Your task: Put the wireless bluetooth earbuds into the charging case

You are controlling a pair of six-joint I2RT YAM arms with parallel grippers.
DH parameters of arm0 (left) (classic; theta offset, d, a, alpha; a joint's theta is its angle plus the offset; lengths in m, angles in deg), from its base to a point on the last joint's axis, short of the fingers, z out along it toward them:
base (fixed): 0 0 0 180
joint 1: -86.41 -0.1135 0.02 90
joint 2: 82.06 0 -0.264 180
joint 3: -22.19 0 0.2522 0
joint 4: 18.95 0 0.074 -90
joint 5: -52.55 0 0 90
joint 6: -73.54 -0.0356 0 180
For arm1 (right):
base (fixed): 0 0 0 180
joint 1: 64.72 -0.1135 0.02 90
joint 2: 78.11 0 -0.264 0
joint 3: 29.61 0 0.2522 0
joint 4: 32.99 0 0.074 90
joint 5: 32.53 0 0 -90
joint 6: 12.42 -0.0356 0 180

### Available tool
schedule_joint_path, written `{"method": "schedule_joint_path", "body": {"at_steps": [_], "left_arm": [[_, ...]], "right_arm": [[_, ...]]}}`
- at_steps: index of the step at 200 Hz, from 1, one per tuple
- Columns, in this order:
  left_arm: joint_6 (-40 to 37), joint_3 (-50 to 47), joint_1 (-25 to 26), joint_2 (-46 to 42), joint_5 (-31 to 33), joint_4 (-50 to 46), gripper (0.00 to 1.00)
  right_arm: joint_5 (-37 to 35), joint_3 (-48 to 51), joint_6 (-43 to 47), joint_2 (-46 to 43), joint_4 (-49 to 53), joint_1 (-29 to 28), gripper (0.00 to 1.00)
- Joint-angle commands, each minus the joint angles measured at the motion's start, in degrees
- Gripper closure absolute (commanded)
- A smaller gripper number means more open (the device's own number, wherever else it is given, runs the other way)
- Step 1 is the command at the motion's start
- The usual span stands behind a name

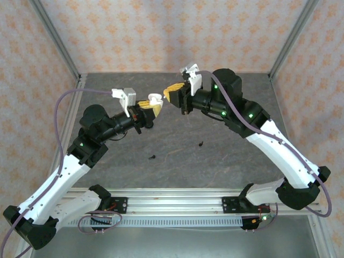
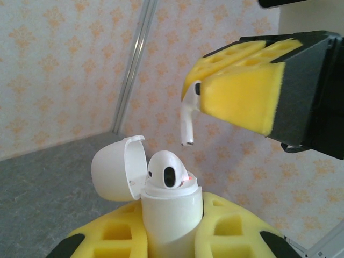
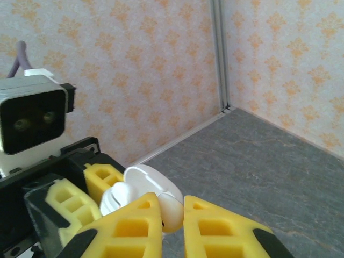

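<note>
Grey table (image 1: 177,174): black earbud (image 1: 201,143), second black earbud (image 1: 152,157), lying apart

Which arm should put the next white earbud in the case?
Right. The right gripper pinches a white earbud, stem down, above the open case, which the left gripper holds upright with another earbud inside.

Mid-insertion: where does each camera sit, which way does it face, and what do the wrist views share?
Top external: above and behind the bases, looking down on the table; both arms, left gripper and right gripper nearly meeting.
Left wrist: looks past the left fingers at the open case they hold and the earbud above it.
Right wrist: looks past the right fingers at the left gripper.
Shared: both wrist views show the case.
</note>
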State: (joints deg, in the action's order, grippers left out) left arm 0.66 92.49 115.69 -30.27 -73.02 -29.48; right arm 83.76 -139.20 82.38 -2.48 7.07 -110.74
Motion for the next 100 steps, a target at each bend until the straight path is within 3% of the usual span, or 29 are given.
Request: {"method": "schedule_joint_path", "body": {"at_steps": [1,100], "left_arm": [[0.9,2.0,0.4,-0.8,-1.3,-0.8,1.00],[0.7,1.5,0.5,-2.9,0.3,-2.9,1.00]], "right_arm": [[1.8,0.6,0.8,-1.1,-4.0,-0.9,0.87],[1.7,1.0,1.3,0.6,-3.0,-3.1,0.87]]}}
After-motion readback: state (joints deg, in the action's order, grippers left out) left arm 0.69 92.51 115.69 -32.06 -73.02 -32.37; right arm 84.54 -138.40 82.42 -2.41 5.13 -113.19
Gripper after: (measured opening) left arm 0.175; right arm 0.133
